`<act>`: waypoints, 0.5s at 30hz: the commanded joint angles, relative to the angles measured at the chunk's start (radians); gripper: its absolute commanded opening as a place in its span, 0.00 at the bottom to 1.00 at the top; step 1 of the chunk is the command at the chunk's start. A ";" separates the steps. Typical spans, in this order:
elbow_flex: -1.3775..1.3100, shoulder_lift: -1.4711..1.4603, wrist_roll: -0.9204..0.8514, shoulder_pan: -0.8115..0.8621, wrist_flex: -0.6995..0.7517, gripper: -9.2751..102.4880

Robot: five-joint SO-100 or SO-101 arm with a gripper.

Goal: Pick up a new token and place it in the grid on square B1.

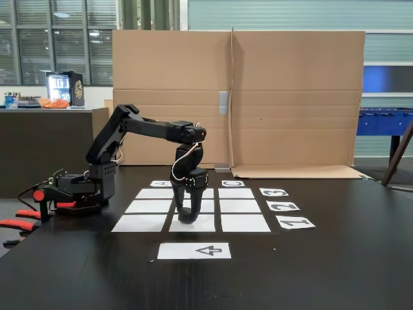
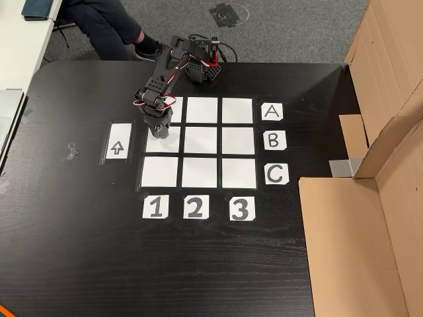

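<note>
- The tool (image 2: 160,132) points down over square B1 (image 2: 173,146), the middle cell of the column nearest the arrow-printed sheet (image 2: 118,141). This posture suits a vertical set-down.
- In the fixed view the tool's tips (image 1: 187,218) reach the paper, or nearly so.
- Tool state: most likely closed, though whether on an object cannot be determined; the jaws are dark against a dark body.
- The token cannot be made out; it is probably between the jaws or beneath them.
- The grid (image 2: 201,174) lies flat on the black worktop (image 2: 79,251), with the arrow sheet at its 9 o'clock in the other view.

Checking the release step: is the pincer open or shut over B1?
Shut; cannot tell whether on an object. The pincer points down onto square B1, and its fingertips come together in the fixed view, though the arm hides them from above.
</note>
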 commanded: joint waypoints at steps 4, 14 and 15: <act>-0.012 0.003 0.002 0.015 -0.038 0.18; -0.012 -0.014 0.000 0.015 -0.051 0.19; -0.012 -0.014 0.000 0.015 -0.051 0.19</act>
